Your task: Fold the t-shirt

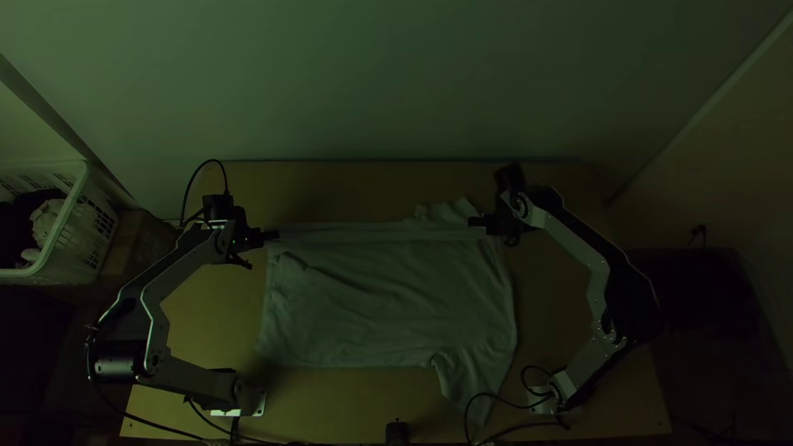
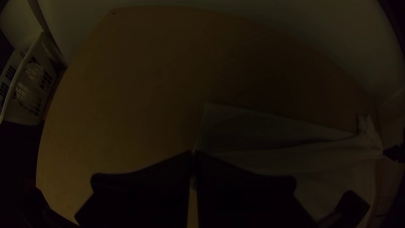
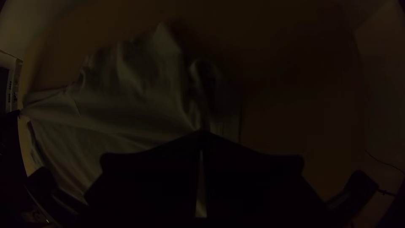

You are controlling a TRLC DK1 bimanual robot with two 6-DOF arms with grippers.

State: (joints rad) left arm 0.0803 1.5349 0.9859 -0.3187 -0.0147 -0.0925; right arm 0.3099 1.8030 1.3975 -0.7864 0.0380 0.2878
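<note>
The pale t-shirt (image 1: 388,297) lies fairly flat on the table, one sleeve pointing to the near edge at the right. Its far edge is drawn into a straight band between the two grippers. At the band's left end my left gripper (image 1: 277,235) is shut on the cloth; in the left wrist view the fingers of my left gripper (image 2: 194,154) meet over the t-shirt (image 2: 261,147). My right gripper (image 1: 472,221) is shut on the band's right end, near the other sleeve. In the right wrist view my right gripper (image 3: 202,133) pinches the t-shirt (image 3: 126,105).
A white laundry basket (image 1: 62,239) with cloths inside stands beyond the table's left side, on a brown box (image 1: 136,248). Bare table (image 1: 330,188) runs along the far edge by the wall. Cables (image 1: 512,405) lie near the right arm's base.
</note>
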